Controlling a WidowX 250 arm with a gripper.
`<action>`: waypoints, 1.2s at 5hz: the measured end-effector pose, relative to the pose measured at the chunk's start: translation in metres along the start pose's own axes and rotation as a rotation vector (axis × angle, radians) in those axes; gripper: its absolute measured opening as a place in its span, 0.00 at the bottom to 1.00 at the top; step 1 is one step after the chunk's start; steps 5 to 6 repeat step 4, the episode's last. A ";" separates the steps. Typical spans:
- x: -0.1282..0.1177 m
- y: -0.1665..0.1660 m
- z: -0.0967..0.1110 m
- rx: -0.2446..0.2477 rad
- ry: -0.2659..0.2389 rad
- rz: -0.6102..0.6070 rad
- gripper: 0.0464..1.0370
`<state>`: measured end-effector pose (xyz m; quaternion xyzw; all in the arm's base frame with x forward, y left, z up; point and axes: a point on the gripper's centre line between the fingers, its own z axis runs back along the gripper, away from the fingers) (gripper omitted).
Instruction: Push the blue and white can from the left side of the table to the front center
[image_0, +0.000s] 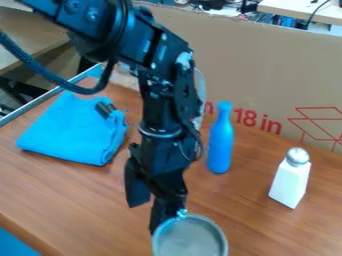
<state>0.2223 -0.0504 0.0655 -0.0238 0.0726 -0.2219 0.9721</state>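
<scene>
At the far left, a metal strip (41, 105) borders a brown wood-grain table (73, 195). A bright blue patch (15, 244) shows at the lower left corner. On the table's left part lies a folded blue cloth (73, 131), roughly square, with a small black object (105, 108) at its upper right side. My black arm (157, 90) enters from the upper left, a thick dark cable looping beside it, and hangs down through the middle of the view. My gripper (148, 216) is low over the near part of the table, left of centre. I cannot tell how far open it is, nor whether it has hold of anything. Nearest to it is the round, grey metal top of a can, with a raised rim, at the bottom edge just right of my gripper; its upper left rim meets the black of my gripper in this view. Partly hidden behind my arm is something clear and rounded (200, 92). Right of my arm, a slim blue bottle (220, 142) stands upright. Farther right and nearer the camera stands a white shaker (290, 182) with a silver cap. Behind them all, a wide cardboard panel (267, 70) with red print stretches to the right edge.
</scene>
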 end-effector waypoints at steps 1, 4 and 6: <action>0.004 0.000 0.009 -0.007 -0.005 0.047 0.96; -0.034 0.101 0.086 0.084 -0.153 0.400 0.96; -0.034 0.101 0.086 0.084 -0.153 0.400 0.96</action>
